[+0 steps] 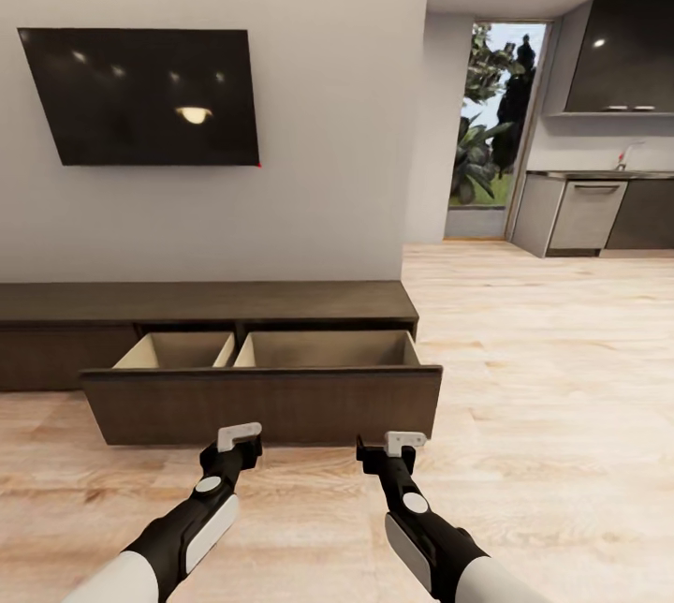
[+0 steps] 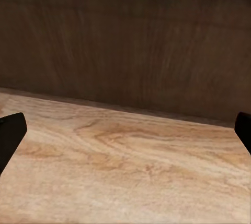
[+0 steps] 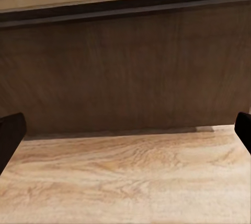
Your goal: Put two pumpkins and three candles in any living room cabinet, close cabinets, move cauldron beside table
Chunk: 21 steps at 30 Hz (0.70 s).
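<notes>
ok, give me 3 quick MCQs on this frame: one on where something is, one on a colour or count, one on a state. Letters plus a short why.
1. Where is the TV?
A. on the wall above the cabinet
B. on the floor
C. in the kitchen

2. How many compartments show in the open drawer?
A. one
B. two
C. four

3. What state are the left gripper and right gripper in?
A. both holding pumpkins
B. one holding a candle
C. both open and empty

Answers:
1 A: the dark screen hangs on the wall over the low brown cabinet.
2 B: a divider splits the pale interior into two bays.
3 C: in each wrist view the fingertips sit wide apart with bare floor between.
</notes>
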{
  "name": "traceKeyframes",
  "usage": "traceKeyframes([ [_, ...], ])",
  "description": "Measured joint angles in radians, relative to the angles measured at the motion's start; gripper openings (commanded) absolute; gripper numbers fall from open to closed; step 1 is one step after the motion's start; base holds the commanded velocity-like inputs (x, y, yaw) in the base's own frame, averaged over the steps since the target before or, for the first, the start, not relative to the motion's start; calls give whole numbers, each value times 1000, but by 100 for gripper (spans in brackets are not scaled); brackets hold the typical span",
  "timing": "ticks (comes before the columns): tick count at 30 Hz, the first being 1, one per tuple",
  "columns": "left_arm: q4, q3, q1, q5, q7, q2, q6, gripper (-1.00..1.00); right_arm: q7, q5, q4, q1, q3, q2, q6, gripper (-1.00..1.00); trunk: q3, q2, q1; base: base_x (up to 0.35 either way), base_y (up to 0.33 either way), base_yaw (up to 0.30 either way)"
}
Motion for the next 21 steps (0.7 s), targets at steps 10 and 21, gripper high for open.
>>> traceKeyframes([
  [10,-33,1,0,0,-1,1,0,100,0,-6,0,0,-2,-2,-1,100,-19,-1,2,6,2,0],
  [21,-34,-2,0,-1,-2,0,0,100,1,-9,1,0,-2,-3,-1,100,-62,-4,7,0,0,0],
])
